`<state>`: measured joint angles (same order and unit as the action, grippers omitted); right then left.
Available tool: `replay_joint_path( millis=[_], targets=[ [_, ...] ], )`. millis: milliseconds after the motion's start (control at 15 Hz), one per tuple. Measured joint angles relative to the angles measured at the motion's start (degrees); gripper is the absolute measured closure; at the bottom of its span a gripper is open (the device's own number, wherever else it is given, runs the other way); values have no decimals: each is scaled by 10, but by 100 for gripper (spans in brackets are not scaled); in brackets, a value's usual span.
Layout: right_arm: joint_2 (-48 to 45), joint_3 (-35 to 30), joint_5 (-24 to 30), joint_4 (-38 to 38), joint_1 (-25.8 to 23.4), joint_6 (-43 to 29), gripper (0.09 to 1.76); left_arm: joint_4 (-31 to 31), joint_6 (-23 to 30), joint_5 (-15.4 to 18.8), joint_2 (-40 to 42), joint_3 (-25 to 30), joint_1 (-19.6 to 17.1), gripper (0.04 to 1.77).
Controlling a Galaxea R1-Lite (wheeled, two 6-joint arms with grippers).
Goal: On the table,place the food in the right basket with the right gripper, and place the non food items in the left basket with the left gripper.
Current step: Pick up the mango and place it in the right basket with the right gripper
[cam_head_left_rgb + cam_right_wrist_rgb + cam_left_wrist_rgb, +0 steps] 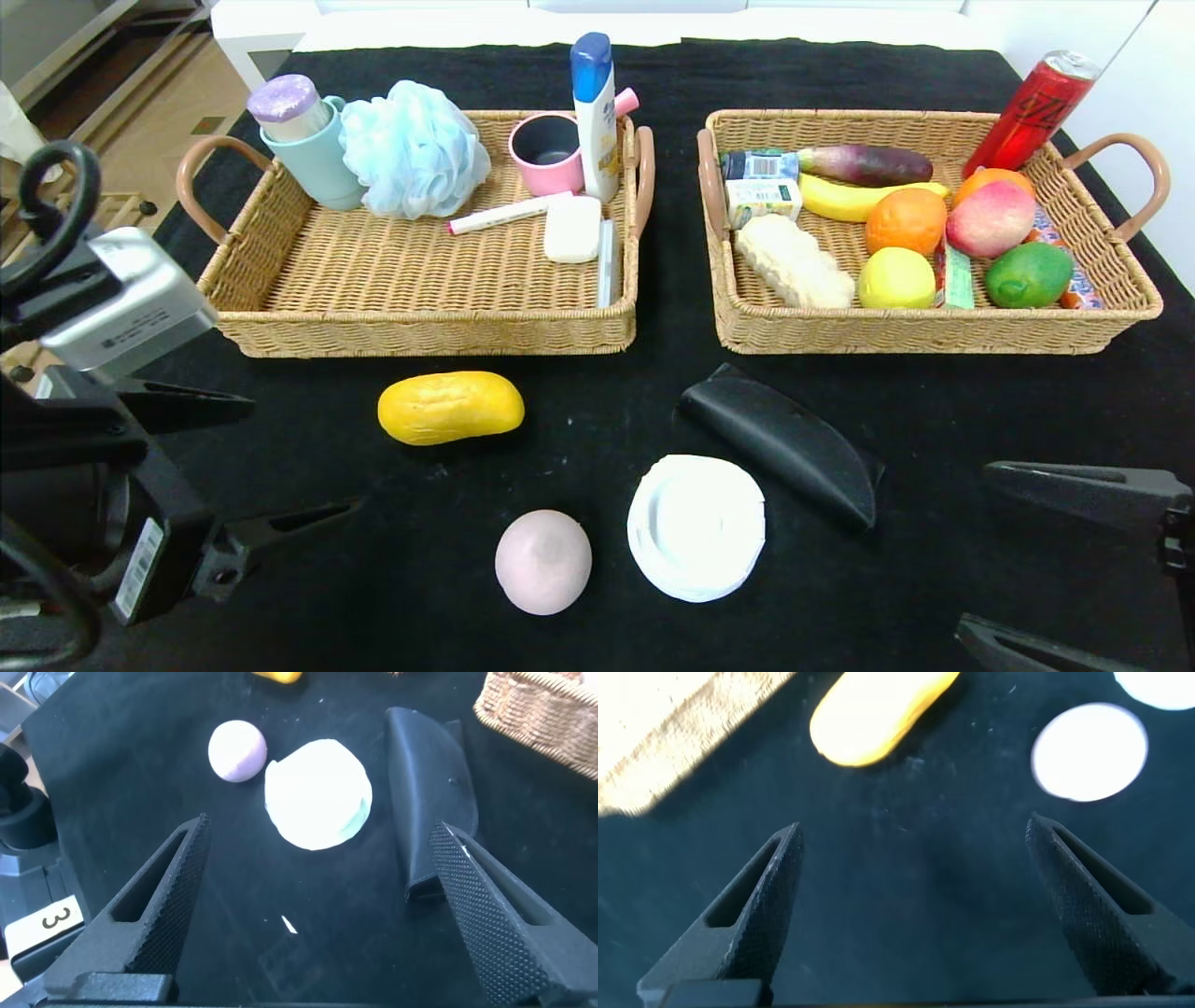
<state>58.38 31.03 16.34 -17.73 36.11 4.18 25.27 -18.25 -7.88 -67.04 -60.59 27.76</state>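
Between both tools [280, 462], bun [543, 561], tub [696, 525]

Counter [597, 439]: black cloth w/ faint white flecks. Left basket [280, 308] & right basket [1102, 308]: tan wicker trays w/ brown loop handles, side by side toward far edge, both partly filled. Loose items nearer front edge: yellow loaf [450, 407], oblong, lying flat just in front of left basket; pinkish-grey bun [543, 561] close to front edge; white ridged tub [696, 525] just beside bun, round face up; black half-moon pouch [784, 443] flat, angled, beside tub, in front of right basket.
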Motion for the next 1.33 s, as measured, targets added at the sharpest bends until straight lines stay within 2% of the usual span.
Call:
replay_joint_path(
  millis=[200,467,667,1067,1333],
  targets=[
    [-4,0,2,0,-2,0,15,7,-50,-6,-48,-31,2,9],
    [-5,2,35,0,-24,-5,15,10,-100,-66,-118,-76,-1,9],
    [-6,4,52,0,-43,-6,14,21,-103,-81,-157,-105,0,9],
    [-7,4,52,0,-47,-5,14,21,-98,-97,-201,-126,-1,9],
    [-9,3,52,0,-48,-5,14,16,-97,-93,-226,-142,1,9]
  ],
)
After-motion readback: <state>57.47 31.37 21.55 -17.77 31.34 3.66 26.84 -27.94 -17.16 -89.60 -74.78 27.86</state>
